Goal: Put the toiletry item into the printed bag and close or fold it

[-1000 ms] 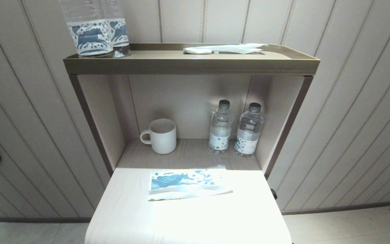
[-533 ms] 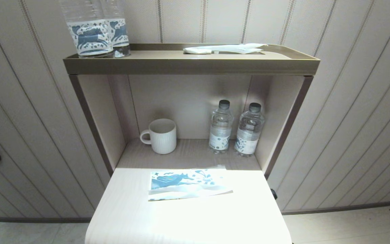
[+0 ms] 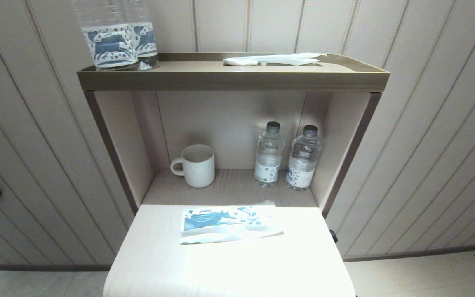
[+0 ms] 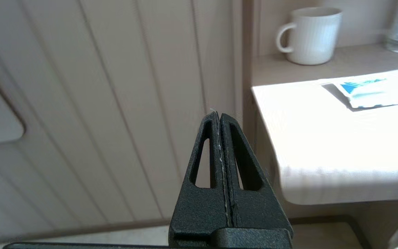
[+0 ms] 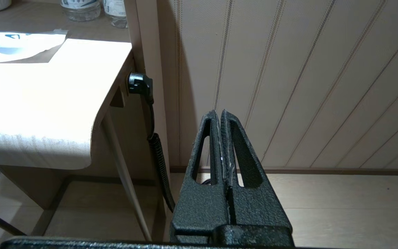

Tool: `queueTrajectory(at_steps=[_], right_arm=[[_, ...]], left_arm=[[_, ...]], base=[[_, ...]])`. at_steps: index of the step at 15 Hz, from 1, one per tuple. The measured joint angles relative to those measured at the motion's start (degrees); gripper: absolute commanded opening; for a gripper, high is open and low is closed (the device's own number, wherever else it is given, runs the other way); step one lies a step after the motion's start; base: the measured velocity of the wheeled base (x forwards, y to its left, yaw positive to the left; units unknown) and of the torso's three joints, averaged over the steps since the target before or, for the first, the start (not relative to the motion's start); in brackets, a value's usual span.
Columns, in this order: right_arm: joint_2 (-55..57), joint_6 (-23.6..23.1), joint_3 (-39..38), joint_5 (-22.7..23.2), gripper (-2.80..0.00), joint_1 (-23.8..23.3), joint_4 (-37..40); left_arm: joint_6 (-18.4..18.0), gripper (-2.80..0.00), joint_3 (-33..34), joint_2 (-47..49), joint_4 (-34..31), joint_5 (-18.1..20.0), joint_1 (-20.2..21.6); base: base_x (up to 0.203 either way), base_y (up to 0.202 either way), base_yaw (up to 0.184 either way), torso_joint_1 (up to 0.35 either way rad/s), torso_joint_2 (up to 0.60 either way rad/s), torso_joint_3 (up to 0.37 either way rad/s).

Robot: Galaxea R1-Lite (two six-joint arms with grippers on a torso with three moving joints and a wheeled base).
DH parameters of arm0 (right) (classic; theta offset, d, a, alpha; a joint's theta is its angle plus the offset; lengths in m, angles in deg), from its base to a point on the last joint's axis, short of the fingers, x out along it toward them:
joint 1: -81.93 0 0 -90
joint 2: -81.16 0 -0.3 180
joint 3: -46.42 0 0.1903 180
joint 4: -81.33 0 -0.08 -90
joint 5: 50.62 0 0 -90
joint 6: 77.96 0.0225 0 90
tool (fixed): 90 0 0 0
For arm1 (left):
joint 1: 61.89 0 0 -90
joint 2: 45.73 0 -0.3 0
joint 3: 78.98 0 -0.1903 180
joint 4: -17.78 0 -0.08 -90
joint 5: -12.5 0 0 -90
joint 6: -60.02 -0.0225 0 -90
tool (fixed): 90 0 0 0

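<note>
The printed bag [image 3: 228,225] lies flat on the white table top [image 3: 229,268], near its far edge; it also shows as the printed bag [image 4: 375,91] and the printed bag [image 5: 9,46] in the wrist views. A long thin pale toothbrush [image 3: 293,58] seems to lie on the top shelf, beside a flat white packet [image 3: 240,62]. Neither gripper appears in the head view. My left gripper [image 4: 218,116] hangs shut and empty, low beside the table's left edge. My right gripper [image 5: 219,113] hangs shut and empty, low beside the table's right edge.
A white ribbed mug [image 3: 196,166] and two small water bottles [image 3: 269,154] stand in the niche behind the bag. Two bottles with blue horse labels [image 3: 109,39] stand at the top shelf's left. A black plug with a cable [image 5: 140,84] hangs under the table's right edge.
</note>
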Motion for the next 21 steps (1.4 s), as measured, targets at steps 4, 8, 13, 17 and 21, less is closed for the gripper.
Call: queueTrajectory(at_steps=[4, 8, 13, 17, 21], right_arm=[[0.0, 0.1, 0.0, 0.0, -2.8, 0.0, 0.0], [0.0, 0.2, 0.0, 0.0, -2.8, -0.1, 0.0], [0.0, 0.2, 0.0, 0.0, -2.8, -0.1, 0.0], [0.0, 0.2, 0.0, 0.0, -2.8, -0.1, 0.0], [0.0, 0.2, 0.0, 0.0, -2.8, -0.1, 0.0]], left_arm=[[0.2, -2.8, 0.0, 0.0, -5.3, -0.3, 0.0], [0.2, -2.8, -2.0, 0.0, -13.5, 0.2, 0.0], [2.7, -2.8, -2.1, 0.0, -13.1, -0.3, 0.0], [2.7, -2.8, -2.1, 0.0, -13.2, -0.3, 0.0], [2.8, -2.8, -2.1, 0.0, -13.2, -0.3, 0.0]], base=[[0.0, 0.0, 0.0, 0.0, 0.0, 0.0], [0.0, 0.0, 0.0, 0.0, 0.0, 0.0], [0.0, 0.0, 0.0, 0.0, 0.0, 0.0], [0.0, 0.0, 0.0, 0.0, 0.0, 0.0], [0.0, 0.0, 0.0, 0.0, 0.0, 0.0]])
